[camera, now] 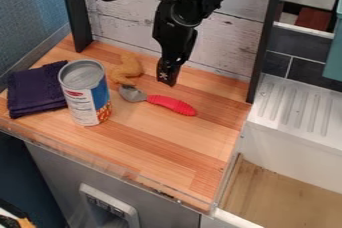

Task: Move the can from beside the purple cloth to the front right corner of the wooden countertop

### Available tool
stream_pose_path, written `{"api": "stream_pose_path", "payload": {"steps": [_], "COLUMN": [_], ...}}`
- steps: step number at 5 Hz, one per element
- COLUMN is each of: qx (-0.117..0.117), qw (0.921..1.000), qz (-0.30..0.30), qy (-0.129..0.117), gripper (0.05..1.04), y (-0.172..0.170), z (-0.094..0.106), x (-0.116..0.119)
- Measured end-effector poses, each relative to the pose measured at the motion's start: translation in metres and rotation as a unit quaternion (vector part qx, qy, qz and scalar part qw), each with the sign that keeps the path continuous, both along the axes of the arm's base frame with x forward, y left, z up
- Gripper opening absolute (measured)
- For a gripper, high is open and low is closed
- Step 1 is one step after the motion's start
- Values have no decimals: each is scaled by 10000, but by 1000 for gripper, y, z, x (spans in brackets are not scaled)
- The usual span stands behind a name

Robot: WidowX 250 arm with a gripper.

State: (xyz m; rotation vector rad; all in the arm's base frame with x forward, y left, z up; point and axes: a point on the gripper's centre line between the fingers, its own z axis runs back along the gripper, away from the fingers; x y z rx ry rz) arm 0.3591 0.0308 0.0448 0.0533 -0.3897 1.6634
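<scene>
Gripper (166,82) over wooden counter (167,144), near red-handled spoon (172,104) and tan object (125,69). Can (85,97) beside folded purple cloth (32,89). Claw opening: cannot tell.

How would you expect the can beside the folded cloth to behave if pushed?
The can stands upright, taller than wide, so a high push might tip it. Its round sides would probably let it roll once down.

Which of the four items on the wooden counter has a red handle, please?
It is the grey-headed spoon, lying to the right of the can in the picture. The folded purple cloth, tan toy food and can have no handle.
</scene>
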Motion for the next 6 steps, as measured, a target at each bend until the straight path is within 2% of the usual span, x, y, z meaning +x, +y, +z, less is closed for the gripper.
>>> {"api": "stream_pose_path", "payload": {"steps": [1, 2, 4, 6], "qx": [-6, 78, -97, -46], "qw": [9999, 9997, 9997, 9993], "qz": [9, -57, 200, 358], "qy": [154, 210, 26, 6], "gripper": [1001, 1001, 1001, 1001], "y": [0, 4, 28, 77], "z": [-11, -13, 16, 40], "x": [-3, -4, -17, -45]}}
